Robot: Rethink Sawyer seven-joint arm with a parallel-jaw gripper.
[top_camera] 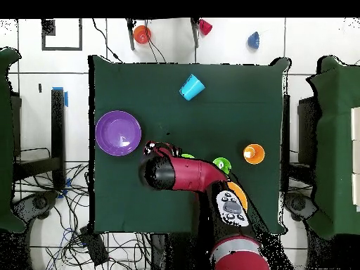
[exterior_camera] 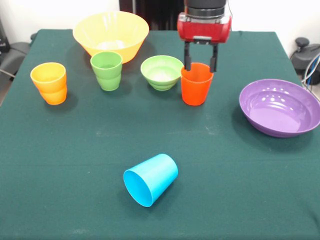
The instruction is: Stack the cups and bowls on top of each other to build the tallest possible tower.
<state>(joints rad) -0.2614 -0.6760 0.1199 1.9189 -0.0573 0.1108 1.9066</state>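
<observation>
Red arm (top_camera: pixel 186 174) overhangs table (top_camera: pixel 239 91) between purple bowl (top_camera: pixel 118 132) and yellow-orange cup (top_camera: pixel 254 153)

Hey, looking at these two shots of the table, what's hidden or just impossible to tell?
- Overhead view: the arm covers the orange cup entirely, and most of the light green bowl and large yellow bowl.
- Front view: the gripper straddles the orange cup's rim, but whether its fingers press it cannot be told.
- Front view: the top edge cuts off the arm above the gripper's red housing.
- Overhead view: three small coloured things on the floor beyond the table are too small to identify.
</observation>
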